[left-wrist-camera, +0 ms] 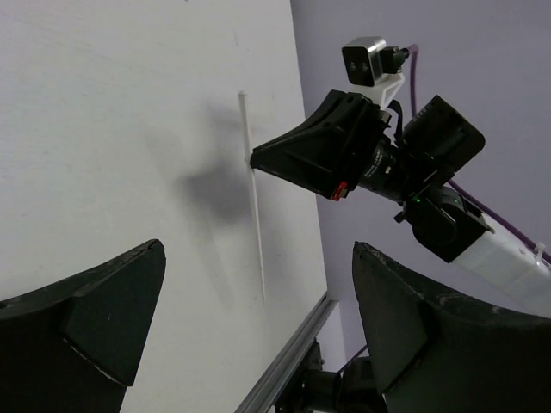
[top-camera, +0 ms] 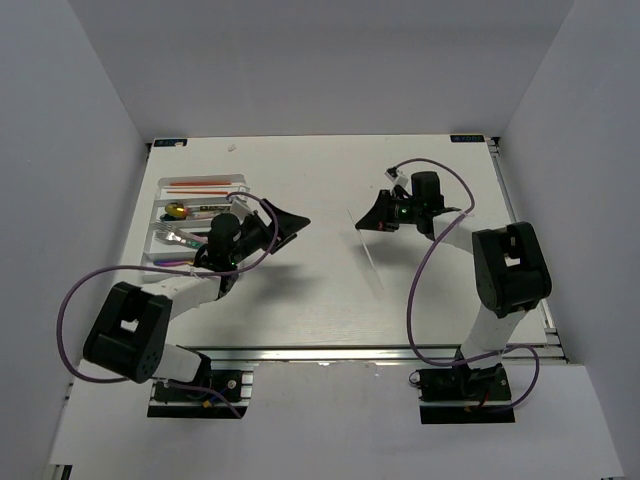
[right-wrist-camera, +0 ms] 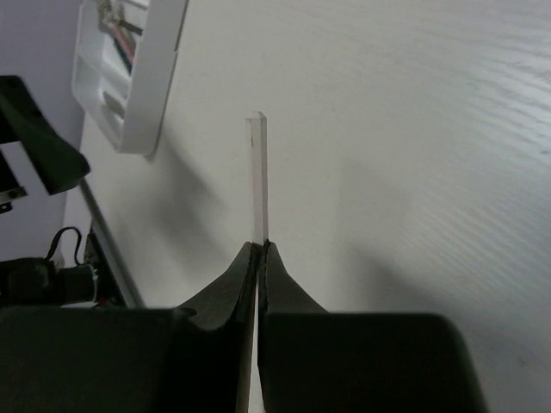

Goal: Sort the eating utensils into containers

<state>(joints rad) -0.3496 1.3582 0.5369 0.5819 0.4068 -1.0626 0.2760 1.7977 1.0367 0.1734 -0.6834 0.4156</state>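
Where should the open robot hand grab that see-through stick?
Probably the long free stretch of the clear stick, nearer the arm bases, with the left gripper coming from the side, fingers across it. It is thin and straight, and the right gripper pinches its far part.

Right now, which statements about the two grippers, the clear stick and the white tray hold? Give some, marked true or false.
The right gripper is shut on the clear thin stick. True.
The left gripper holds a fork. False: it is open and empty.
The white plastic cutlery tray has utensils in it. True.
The stick lies in the tray. False: it is outside, well apart from it.
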